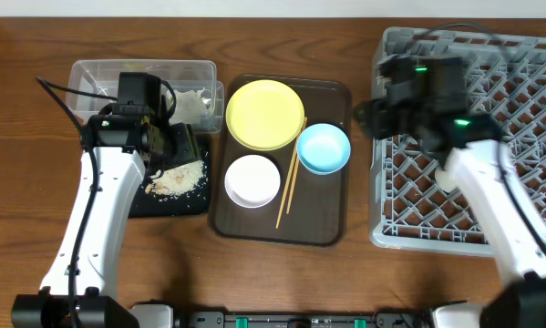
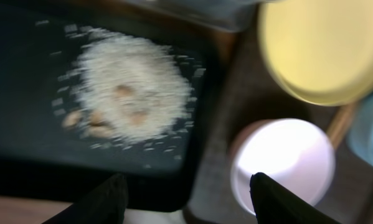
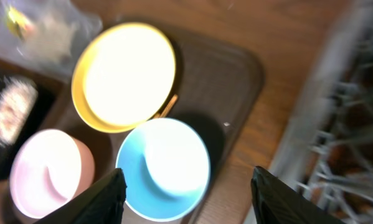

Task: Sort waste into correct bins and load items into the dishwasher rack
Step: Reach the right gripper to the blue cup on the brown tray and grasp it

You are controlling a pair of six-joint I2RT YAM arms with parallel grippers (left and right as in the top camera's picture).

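Slippage worries us: our right gripper (image 3: 189, 199), open and empty like the left gripper (image 2: 189, 202) above the black tray (image 2: 24, 93), could skid off the light blue bowl (image 3: 164, 165) at the serving tray's (image 3: 230, 81) right edge.

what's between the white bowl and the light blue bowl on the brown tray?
The wooden chopsticks, lying diagonally between the white bowl and the light blue bowl. Nothing else is there. The overhead view shows it best.

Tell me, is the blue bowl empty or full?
Empty. The blue bowl sits upright on the brown tray, and only its bare blue inside shows.
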